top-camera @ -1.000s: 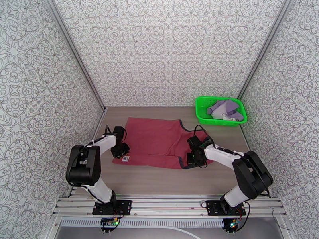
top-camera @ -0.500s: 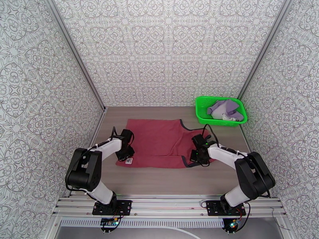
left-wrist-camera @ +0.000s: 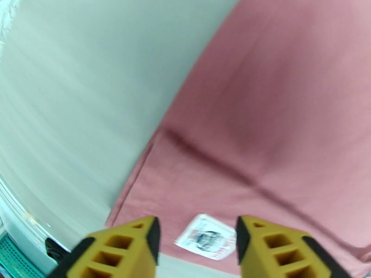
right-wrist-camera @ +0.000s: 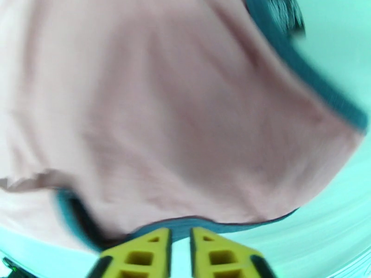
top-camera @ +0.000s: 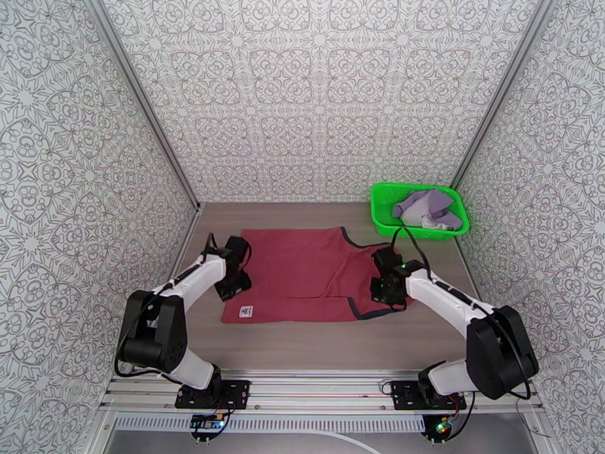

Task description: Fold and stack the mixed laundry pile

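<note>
Dark red sleeveless cloth tank top lies flat on the desk. The left pincer, apart, and the right pincer, nearly together and empty, are at its left and right sides. Folding remains.

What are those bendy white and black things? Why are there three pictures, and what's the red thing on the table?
Those are two robot arms, bolted to the near edge of a table. The wide picture comes from a camera high above. The other two come from small cameras on each arm's wrist, so you see its yellow fingers at the bottom. A dark red tank top lies spread on the table, with a white label near its left corner. The left hand is open above it and holds nothing. The right hand has its fingers nearly together by the top's dark trim; it's hard to tell whether it pinches the cloth. A lavender garment sits in a green basket at the far right.
</note>
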Robot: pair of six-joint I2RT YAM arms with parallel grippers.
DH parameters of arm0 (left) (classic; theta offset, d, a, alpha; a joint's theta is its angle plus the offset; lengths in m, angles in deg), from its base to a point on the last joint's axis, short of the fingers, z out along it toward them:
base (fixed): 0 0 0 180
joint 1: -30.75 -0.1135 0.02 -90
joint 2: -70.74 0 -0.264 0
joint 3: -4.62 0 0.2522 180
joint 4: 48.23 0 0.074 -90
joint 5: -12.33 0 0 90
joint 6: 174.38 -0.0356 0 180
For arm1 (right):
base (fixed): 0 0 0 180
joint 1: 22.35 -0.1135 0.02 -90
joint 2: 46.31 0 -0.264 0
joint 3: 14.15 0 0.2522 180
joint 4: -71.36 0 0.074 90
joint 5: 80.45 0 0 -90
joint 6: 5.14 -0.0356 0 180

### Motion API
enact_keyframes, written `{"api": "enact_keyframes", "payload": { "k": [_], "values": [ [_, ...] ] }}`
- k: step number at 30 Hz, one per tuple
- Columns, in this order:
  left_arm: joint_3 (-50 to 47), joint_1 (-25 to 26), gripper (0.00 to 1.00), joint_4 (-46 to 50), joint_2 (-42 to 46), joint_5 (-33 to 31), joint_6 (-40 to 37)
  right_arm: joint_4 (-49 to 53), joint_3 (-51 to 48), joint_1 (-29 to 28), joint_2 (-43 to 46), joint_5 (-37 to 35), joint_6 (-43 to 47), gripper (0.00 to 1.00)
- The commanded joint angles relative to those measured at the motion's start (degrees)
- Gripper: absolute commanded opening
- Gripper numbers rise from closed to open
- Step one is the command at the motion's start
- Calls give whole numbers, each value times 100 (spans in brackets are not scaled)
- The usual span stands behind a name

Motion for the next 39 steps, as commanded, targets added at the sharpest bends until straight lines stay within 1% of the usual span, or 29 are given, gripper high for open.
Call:
{"api": "enact_keyframes", "payload": {
  "k": [1,2,3,5,8,10,11,13,15,16,18,19,20,23,25,26,27,28,29,32,35,39],
  "values": [
    [979,-301,58,302,-22,-248,-439,283,987,33,133,218,1121,42],
    [1257,-426,60,234,-107,-164,-585,302,1281,33,38,317,1415,49],
    [1470,-535,62,131,-202,-21,-717,333,1555,33,-102,427,1659,54],
    [1880,-809,65,-252,-493,489,-1065,321,2154,31,-522,653,2158,61],
    [2408,-1120,66,-856,-1155,1178,-1730,148,2874,42,-1244,991,2674,65],
    [2867,-1310,65,-1021,-1738,1641,-2060,96,3359,49,-1721,1240,2907,65],
    [3130,-1395,64,-1066,-2064,1889,-2241,92,3617,54,-1999,1332,2993,70],
    [3672,-1496,64,-1044,-2650,2262,-2636,126,4135,59,-2479,1445,3140,72],
    [4142,-1497,56,-1016,-3125,2572,-3149,172,4553,62,-2882,1499,3234,73],
    [4351,-1471,46,-1024,-3338,2755,-3481,204,4753,67,-3085,1556,3276,73],
    [4960,-1442,36,-723,-3853,2965,-3939,311,5093,73,-3406,1637,3320,73],
    [5473,-1425,35,-430,-4203,2986,-4088,365,5245,77,-3576,1695,3339,73],
    [6060,-1414,36,-92,-4562,2851,-4125,406,5369,71,-3715,1758,3356,73],
    [7765,-1435,39,888,-5673,2655,-4049,450,5532,73,-3984,1875,3354,73],
    [8502,-1440,41,1231,-6195,2515,-3941,435,5540,84,-4090,1951,3342,74],
    [8636,-1441,42,1253,-6333,2458,-3911,431,5538,81,-4127,1998,3333,74],
    [8607,-1440,43,1191,-6369,2457,-3884,421,5529,84,-4160,2041,3327,74],
    [8519,-1449,46,1088,-6368,2254,-3849,412,5520,81,-4186,2074,3325,74],
    [8396,-1467,48,1004,-6347,2264,-3829,404,5518,79,-4212,2099,3318,74],
    [8237,-1502,49,957,-6338,2254,-3754,402,5518,82,-4274,2153,3305,74],
    [8147,-1521,50,889,-6350,2378,-3727,385,5511,84,-4314,2188,3253,74],
    [8148,-1477,53,924,-6457,2381,-3735,358,5491,84,-4341,2257,3186,75]
  ]
}}
